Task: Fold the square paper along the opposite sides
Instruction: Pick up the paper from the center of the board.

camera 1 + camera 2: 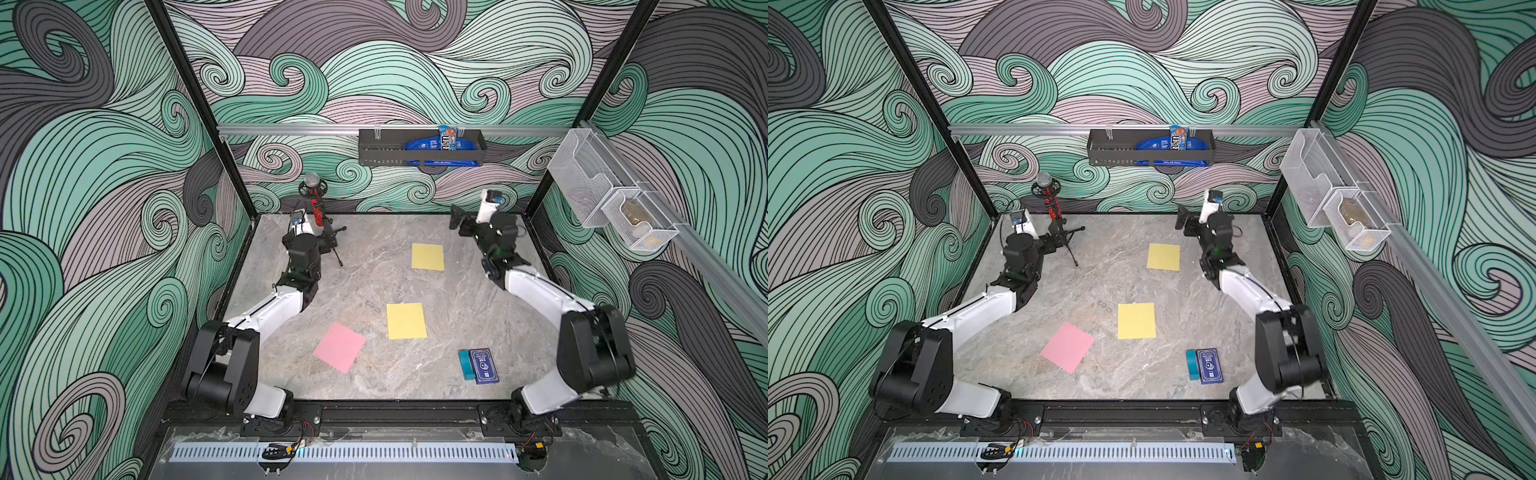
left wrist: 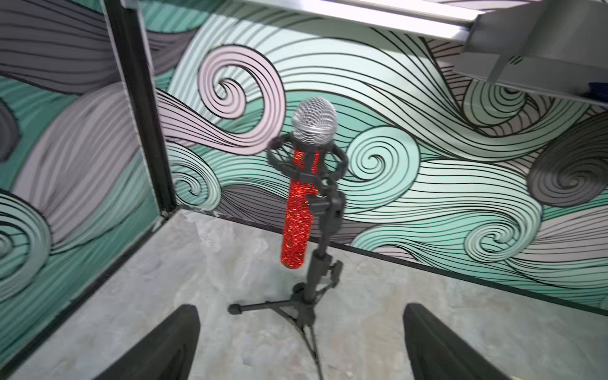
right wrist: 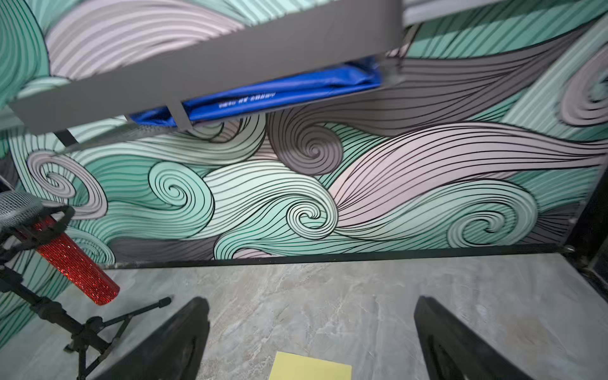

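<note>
Holding left claw (image 2: 301, 329) wide open, gripping nothing, aiming straight at the microphone (image 2: 297, 214) on its stand (image 2: 319, 269), close ahead between the fingers (image 2: 171, 345). Holding right claw (image 3: 312, 316) wide open too, empty, hanging above the table (image 3: 362, 289). Seeing one yellow paper (image 3: 311, 367) lying flat just under right claw, not touching it. Seeing second yellow paper (image 1: 406, 321) and pink paper (image 1: 340, 347) lying flat well back from both claws, unfolded, untouched; spotting card box (image 1: 484, 365) further back on right claw's side.
</note>
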`<control>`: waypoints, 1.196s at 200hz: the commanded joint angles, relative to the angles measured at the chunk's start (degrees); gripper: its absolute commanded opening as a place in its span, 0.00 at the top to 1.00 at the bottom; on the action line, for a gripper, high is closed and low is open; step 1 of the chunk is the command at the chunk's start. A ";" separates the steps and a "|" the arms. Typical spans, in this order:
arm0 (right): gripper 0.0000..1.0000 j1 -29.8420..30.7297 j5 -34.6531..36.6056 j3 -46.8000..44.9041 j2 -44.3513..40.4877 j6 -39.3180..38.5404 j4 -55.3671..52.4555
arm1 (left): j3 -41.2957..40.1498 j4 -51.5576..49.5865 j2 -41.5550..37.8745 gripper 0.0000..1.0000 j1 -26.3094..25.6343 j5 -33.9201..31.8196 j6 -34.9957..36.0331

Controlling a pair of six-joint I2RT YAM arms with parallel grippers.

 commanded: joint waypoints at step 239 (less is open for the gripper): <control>0.34 19.23 6.78 16.68 33.11 1.85 -29.27 | 5.60 -34.32 7.58 0.08 -3.35 27.14 -18.54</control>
